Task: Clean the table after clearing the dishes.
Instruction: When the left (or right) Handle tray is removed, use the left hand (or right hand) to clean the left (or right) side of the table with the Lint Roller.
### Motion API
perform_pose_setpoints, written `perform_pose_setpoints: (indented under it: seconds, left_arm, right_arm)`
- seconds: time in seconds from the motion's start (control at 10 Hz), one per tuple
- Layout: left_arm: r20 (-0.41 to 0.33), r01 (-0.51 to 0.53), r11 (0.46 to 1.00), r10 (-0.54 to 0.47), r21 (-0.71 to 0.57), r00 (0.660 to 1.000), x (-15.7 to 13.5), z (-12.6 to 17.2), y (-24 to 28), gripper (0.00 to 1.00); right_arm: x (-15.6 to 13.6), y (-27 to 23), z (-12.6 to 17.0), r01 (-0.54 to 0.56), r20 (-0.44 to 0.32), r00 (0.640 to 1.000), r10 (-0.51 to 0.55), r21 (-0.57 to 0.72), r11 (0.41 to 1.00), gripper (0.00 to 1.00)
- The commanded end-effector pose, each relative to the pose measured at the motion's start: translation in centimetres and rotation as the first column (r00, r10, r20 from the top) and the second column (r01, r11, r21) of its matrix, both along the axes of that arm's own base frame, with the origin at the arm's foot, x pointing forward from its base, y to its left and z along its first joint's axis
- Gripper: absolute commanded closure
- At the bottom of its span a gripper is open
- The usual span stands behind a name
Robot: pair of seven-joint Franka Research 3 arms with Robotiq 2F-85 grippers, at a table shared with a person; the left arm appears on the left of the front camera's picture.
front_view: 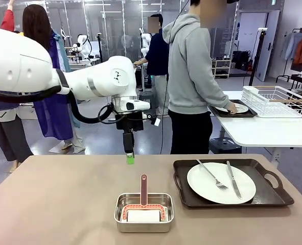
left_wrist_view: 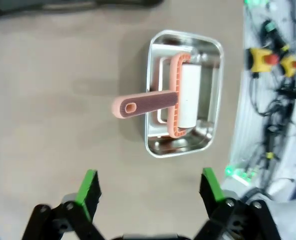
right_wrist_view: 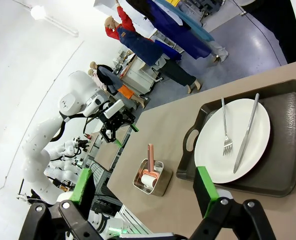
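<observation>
- Front: left gripper [front_view: 130,157] hangs fingers-down over the table [front_view: 53,204], just behind the pan [front_view: 119,217]. I can't read the finger gap from this side.
- Roller [front_view: 143,190] lies in the pan, with its pink handle sticking out over the far rim.
- Right of the pan, a tray [front_view: 276,196] sits on the table with a plate [front_view: 204,188] in it. Fork [front_view: 212,176] and knife [front_view: 233,179] lie on the plate.
- A person stands at the white table [front_view: 253,132] behind, hand [front_view: 233,107] at a second plate [front_view: 241,108] in a second tray [front_view: 218,113], next to a wire rack [front_view: 273,99].
- Left wrist: fingers spread wide with nothing between them, above bare table. The pan with the roller is just past the tips.
- Right wrist: right gripper [right_wrist_view: 143,182] is spread wide and empty, up off the table. Tray, plate, fork, knife and pan are beyond it, with the left arm farther off.
</observation>
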State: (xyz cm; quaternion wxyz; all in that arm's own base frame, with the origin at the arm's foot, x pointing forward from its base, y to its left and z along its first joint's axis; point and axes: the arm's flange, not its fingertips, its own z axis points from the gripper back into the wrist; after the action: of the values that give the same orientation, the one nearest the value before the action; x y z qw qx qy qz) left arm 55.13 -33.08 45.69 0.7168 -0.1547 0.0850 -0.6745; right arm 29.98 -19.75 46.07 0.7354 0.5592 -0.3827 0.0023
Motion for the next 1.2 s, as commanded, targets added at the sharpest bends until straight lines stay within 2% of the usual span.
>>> perform_pose_setpoints:
  seconds: [0.0,0.1,0.2,0.5,0.6,0.7,1.1]
  left_arm:
    - [-0.083,0.035,0.999,-0.035,0.001,0.996,2.2,0.0,-0.9,0.0]
    - [-0.064,0.032,0.999,-0.03,0.032,0.998,2.9,-1.0,-1.1,0.0]
    - [-0.102,0.024,0.999,-0.021,0.029,0.995,3.7,-1.9,-1.5,0.0]
    - [-0.156,0.03,1.0,-0.029,0.005,0.987,5.2,-4.9,-2.6,0.0]
    - [-0.194,0.021,0.999,-0.013,0.041,0.981,5.6,-6.2,-2.9,0.0]
    - [-0.24,0.023,0.998,-0.009,0.055,0.971,5.5,-7.1,-3.1,0.0]
    - [-0.324,-0.004,0.998,0.025,0.065,0.946,4.3,-10.0,-3.6,0.0]
  right_arm:
    - [-0.1,0.1,0.2,-0.004,0.007,1.0,0.004,0.002,1.0,0.0]
    - [-0.1,0.1,0.2,-0.004,0.007,1.0,0.004,0.002,1.0,0.0]
    - [-0.1,0.1,0.2,-0.004,0.007,1.0,0.004,0.002,1.0,0.0]
    - [-0.1,0.1,0.2,-0.004,0.007,1.0,0.004,0.002,1.0,0.0]
    - [-0.1,0.1,0.2,-0.004,0.007,1.0,0.004,0.002,1.0,0.0]
    - [-0.1,0.1,0.2,-0.004,0.007,1.0,0.004,0.002,1.0,0.0]
    - [-0.1,0.1,0.2,-0.004,0.007,1.0,0.004,0.002,1.0,0.0]
